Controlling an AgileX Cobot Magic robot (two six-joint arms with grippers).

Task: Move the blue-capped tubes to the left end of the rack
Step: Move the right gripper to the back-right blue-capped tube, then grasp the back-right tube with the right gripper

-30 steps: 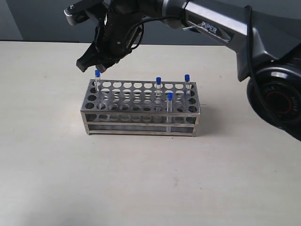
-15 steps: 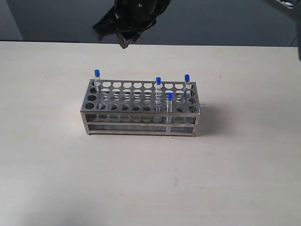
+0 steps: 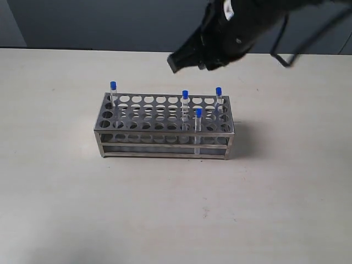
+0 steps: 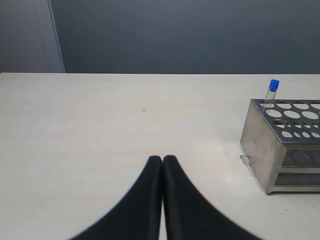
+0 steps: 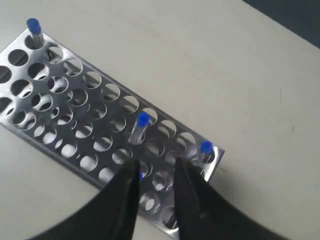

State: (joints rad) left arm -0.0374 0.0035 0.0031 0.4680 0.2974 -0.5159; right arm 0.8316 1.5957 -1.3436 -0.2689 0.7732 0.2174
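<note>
The silvery rack stands mid-table with several blue-capped tubes. One tube is in the back-left corner hole; three stand at the right end: back middle, back right, front. My right gripper, blurred, hangs above and behind the rack's right half. In the right wrist view this gripper is open and empty over the rack, with one blue cap half hidden by a finger. My left gripper is shut, well above bare table beside the rack's left end.
The rack stands on a pale tabletop with a dark wall behind its far edge. Most holes in the rack's left and middle columns hold nothing. The left arm does not show in the exterior view.
My right gripper has left the back-left tube, risen, and swung right to hang over the rack's right half. All the tubes stand where they were.
</note>
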